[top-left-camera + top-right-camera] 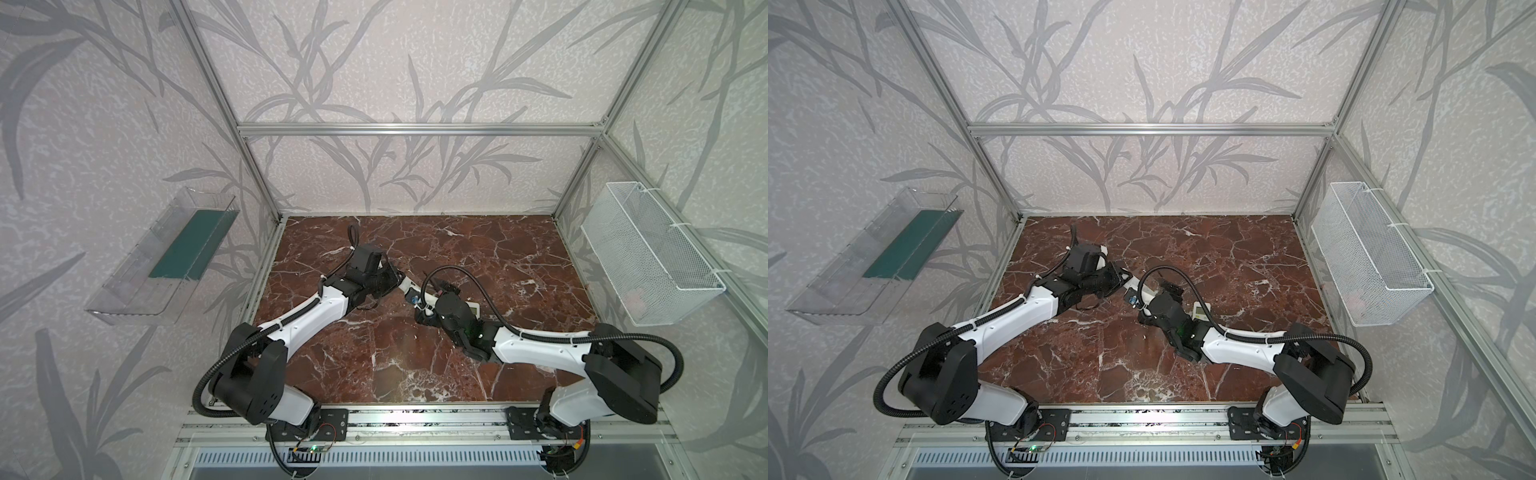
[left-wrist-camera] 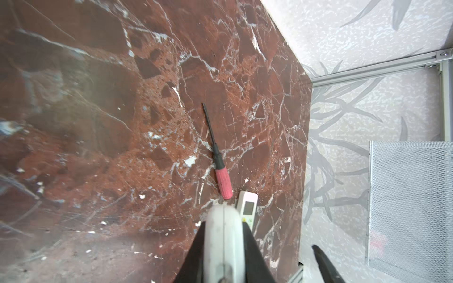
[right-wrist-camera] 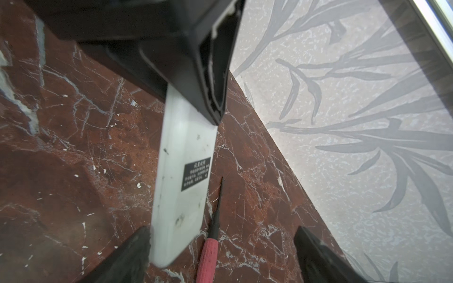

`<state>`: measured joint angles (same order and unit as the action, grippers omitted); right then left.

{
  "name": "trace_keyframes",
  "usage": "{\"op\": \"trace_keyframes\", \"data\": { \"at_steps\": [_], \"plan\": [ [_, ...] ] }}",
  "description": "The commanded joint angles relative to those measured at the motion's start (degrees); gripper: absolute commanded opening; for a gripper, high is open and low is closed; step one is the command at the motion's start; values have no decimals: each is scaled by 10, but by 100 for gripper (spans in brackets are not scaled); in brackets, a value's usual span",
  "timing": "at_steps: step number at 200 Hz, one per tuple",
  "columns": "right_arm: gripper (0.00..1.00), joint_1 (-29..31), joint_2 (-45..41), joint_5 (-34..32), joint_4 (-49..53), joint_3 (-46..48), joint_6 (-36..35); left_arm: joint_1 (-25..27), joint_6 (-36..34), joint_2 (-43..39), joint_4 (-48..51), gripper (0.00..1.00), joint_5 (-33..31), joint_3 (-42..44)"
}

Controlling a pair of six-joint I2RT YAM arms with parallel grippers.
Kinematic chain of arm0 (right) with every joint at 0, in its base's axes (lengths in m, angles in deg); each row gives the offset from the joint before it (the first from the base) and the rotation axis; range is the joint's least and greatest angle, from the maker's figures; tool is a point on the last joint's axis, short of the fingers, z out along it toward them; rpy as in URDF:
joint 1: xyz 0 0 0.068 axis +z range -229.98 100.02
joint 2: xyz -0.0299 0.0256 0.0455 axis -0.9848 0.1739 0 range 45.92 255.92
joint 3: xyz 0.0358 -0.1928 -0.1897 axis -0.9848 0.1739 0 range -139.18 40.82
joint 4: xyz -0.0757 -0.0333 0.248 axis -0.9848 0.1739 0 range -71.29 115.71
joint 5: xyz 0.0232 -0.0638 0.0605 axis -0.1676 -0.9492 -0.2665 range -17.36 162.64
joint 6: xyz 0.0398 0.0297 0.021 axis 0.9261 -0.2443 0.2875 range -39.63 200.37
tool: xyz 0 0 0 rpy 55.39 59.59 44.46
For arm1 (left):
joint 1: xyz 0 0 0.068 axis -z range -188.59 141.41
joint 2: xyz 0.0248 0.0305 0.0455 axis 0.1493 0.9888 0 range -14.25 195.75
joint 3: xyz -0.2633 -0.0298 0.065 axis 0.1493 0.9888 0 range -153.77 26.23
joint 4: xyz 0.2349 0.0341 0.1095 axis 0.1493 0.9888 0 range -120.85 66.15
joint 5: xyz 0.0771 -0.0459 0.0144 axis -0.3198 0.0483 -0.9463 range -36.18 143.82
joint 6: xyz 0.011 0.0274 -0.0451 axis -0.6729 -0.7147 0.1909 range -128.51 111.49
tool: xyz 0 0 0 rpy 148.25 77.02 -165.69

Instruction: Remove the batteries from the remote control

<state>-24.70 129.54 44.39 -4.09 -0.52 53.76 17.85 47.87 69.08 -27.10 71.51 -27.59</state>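
**Red marble tabletop (image 1: 519,270), arms meeting at centre**

Leaf-pattern walls and an aluminium frame surround the work area. A clear bin (image 1: 166,257) hangs on the left wall and a white wire basket (image 1: 648,257) on the right.

- Left gripper (image 2: 224,227): clamped narrow across the front and back of a white remote (image 3: 181,183). Both black fingers (image 2: 193,254) press its broad faces. In both top views the remote spans the gap between the two wrists.
- Right gripper (image 3: 223,230): jaws spread wide, gripping nothing. One finger (image 3: 127,254) lies against the remote's near end; the other stands well clear of it.
- The remote's back faces the right wrist camera. It is plain white with a small black label. The remote is held clear of the marble.
- Batteries: not visible in any view. Whether they sit inside the remote cannot be told.
- Red-handled screwdriver (image 2: 220,171): flat on the marble just beside the held remote.
- Second remote (image 2: 248,205), with a small screen: lies near the screwdriver's handle end, partly under the right wrist in both top views.
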Motion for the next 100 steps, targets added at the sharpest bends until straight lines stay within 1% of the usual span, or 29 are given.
{"op": "trace_keyframes", "data": {
  "at_steps": [1, 17, 37, 57, 77, 100],
  "plan": [
    [95, -15, -46, 38, 74, -17, 100, -16, -22, -31, -75, 0, -8, 30],
    [95, -42, -64, 89, 138, -32, 181, -28, -21, -43, -114, 0, 2, 54],
    [95, -94, -75, 190, 220, -60, 298, -38, -21, -64, -158, 0, 13, 81],
    [95, -118, -72, 245, 265, -83, 366, -41, -23, -86, -195, 0, 17, 103],
    [95, -120, -74, 286, 256, -86, 409, -41, -20, -107, -233, 0, 17, 122],
    [94, -141, -76, 343, 231, -83, 492, -41, -12, -130, -277, 0, 17, 143]
  ]
}}
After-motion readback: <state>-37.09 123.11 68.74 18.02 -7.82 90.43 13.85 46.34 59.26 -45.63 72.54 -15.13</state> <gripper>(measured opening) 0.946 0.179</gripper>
